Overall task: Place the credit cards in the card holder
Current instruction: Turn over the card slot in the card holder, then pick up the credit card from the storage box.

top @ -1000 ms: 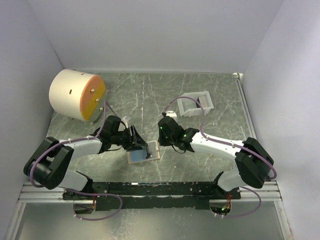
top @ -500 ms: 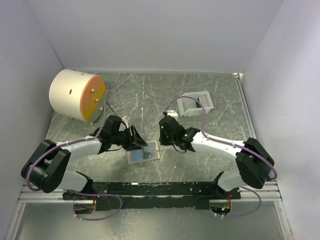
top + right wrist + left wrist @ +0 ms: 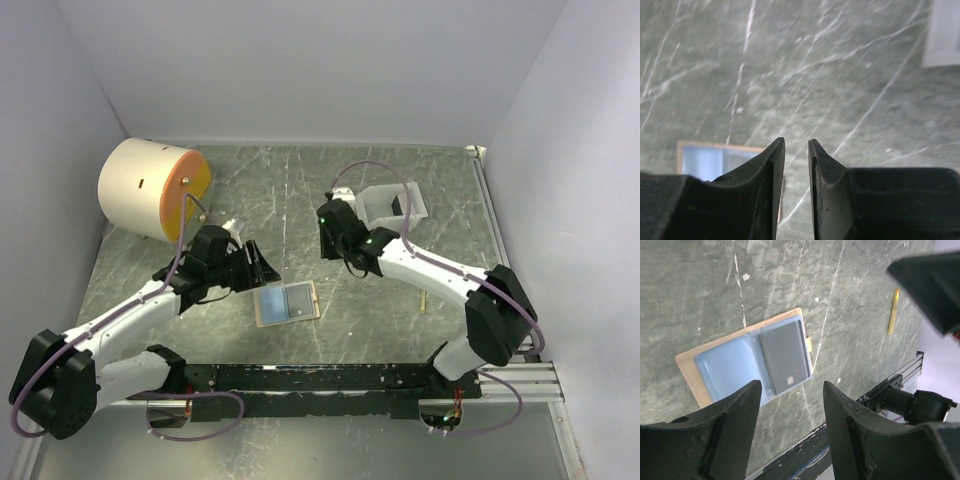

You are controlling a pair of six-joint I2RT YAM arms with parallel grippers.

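The card holder (image 3: 287,302) lies open and flat on the bench (image 3: 300,190), pockets up, with one dark card (image 3: 785,357) already seated in the pocket on its snap side. The other pocket looks empty. It sits just ahead of and below the left tool (image 3: 790,390), whose fingers are spread wide with nothing between them. The holder's long side runs roughly along the line from one finger to the other, slightly tilted. The left arm is clearly the nearer one. The right tool (image 3: 796,145) is nearly pressed together, a thin slit left and nothing pinched, and the holder lies well apart, low and to its left. Ahead of this tool and to its right stands a white tray (image 3: 393,205). A dark shape shows inside it, but whether that is another card I cannot tell. If it is, the right arm is better placed to fetch it.
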